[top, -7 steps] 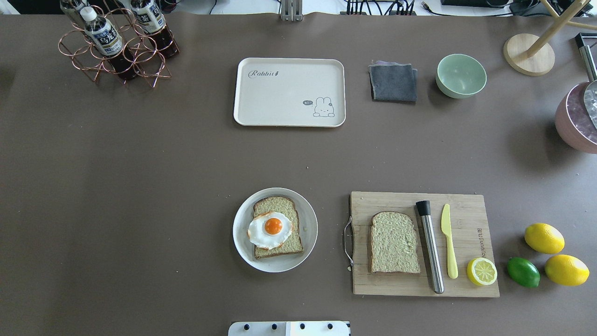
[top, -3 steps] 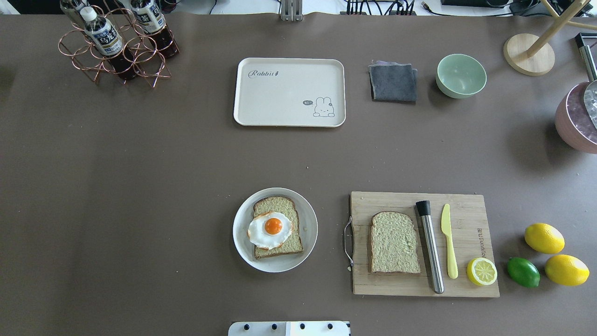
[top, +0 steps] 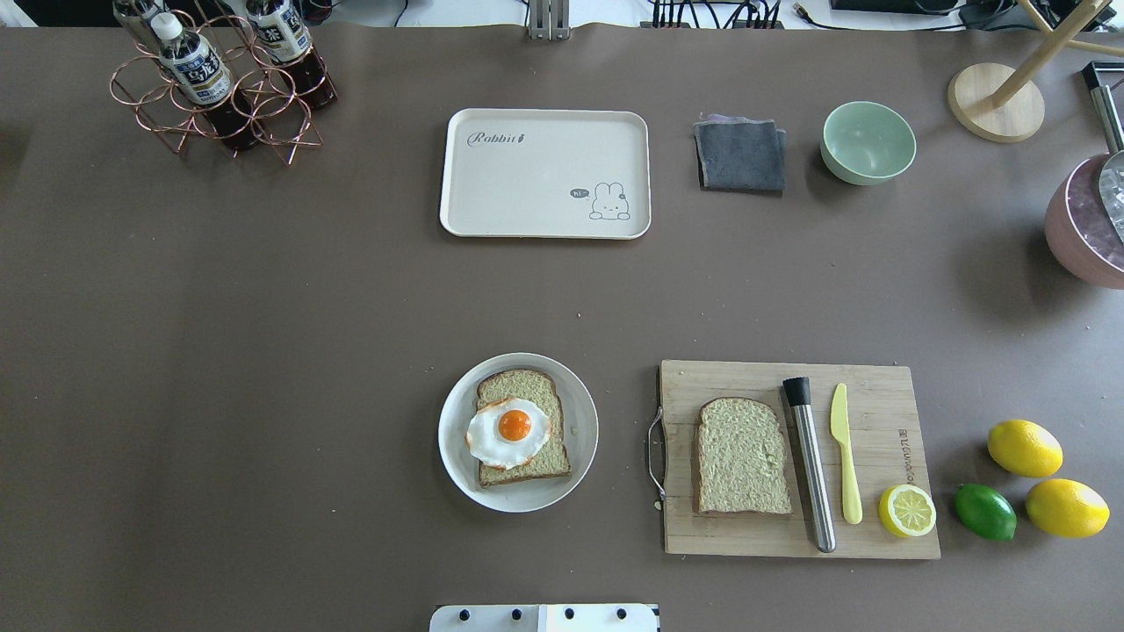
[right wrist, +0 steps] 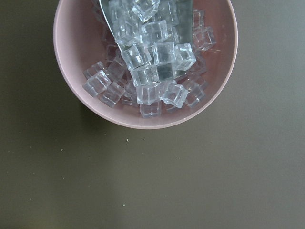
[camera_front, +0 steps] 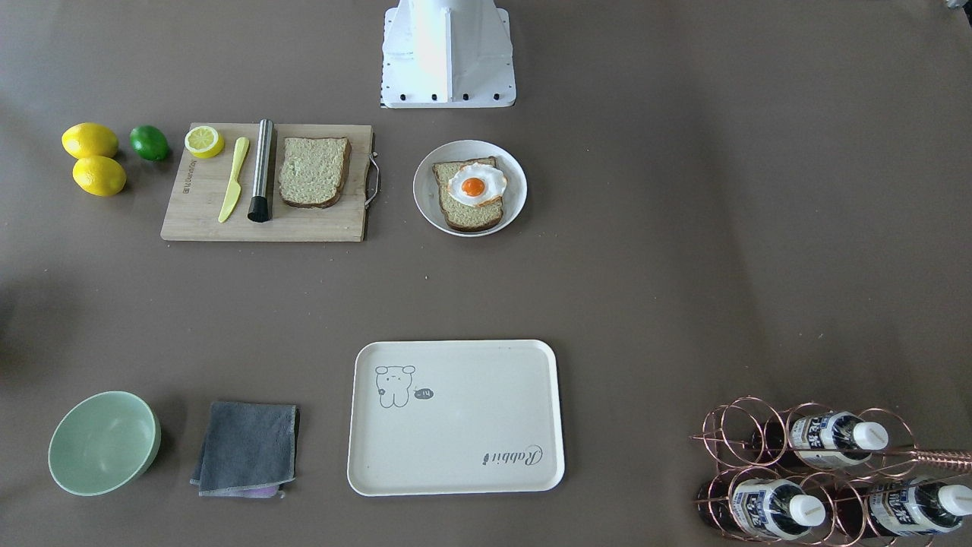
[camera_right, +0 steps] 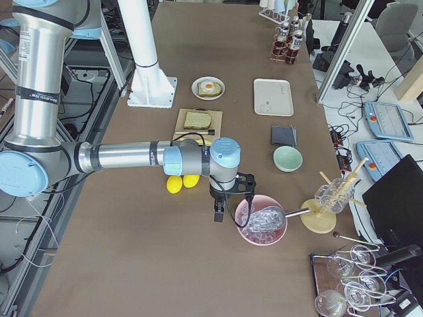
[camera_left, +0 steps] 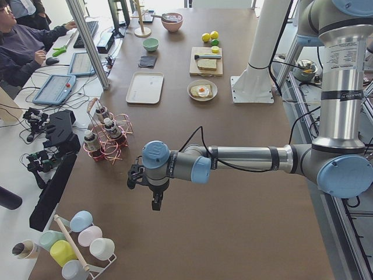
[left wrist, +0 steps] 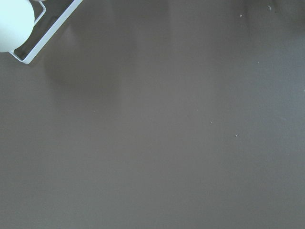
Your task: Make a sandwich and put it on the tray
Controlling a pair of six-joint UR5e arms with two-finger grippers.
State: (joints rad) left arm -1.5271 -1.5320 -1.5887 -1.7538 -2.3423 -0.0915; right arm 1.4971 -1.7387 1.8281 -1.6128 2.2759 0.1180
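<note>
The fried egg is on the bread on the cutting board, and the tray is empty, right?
No: the fried egg lies on the bread slice on the white plate, not the cutting board, as the overhead exterior view shows. The tray is empty.

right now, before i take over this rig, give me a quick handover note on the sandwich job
Left gripper: over bare table near the bottle rack, nothing seen in it; open or shut, cannot tell.
Right gripper: beside the ice bowl, nothing seen in it; cannot tell either.
Things: one bread slice with the egg on top, on the plate; second slice on the cutting board; tray has nothing on it.
Done: egg on bread.
Left: put the second slice on top, then move the sandwich to the tray.
</note>
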